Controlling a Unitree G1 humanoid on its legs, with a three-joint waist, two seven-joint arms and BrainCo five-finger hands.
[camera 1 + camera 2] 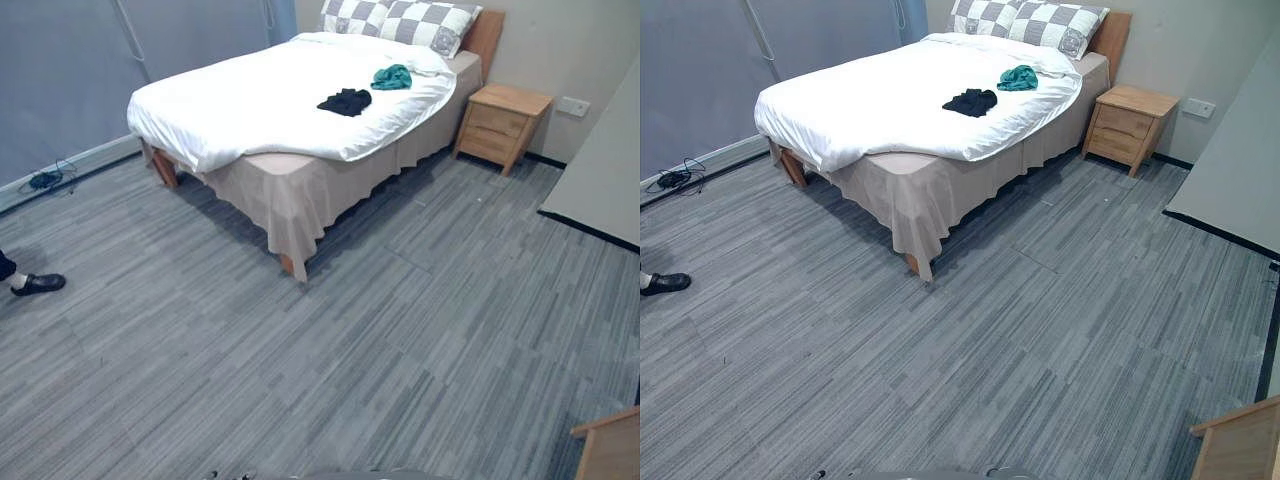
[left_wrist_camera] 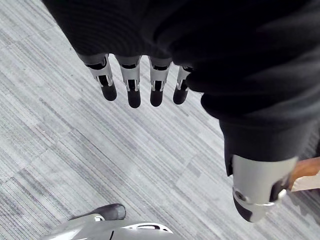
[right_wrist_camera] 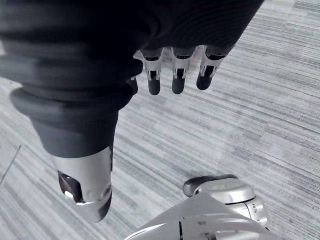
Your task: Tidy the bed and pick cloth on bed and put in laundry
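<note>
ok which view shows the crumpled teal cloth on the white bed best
The left eye view: the crumpled teal cloth lies unobstructed on the white duvet, near the checked pillows. The right eye view shows it much the same. Both wrist views face grey floor.

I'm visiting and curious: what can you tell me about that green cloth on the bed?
The green cloth is a small teal piece of soft fabric, crumpled into a heap. It lies on the white duvet near the checked pillows, on the side toward the wooden nightstand. A black cloth lies nearby, apart from it.
</note>
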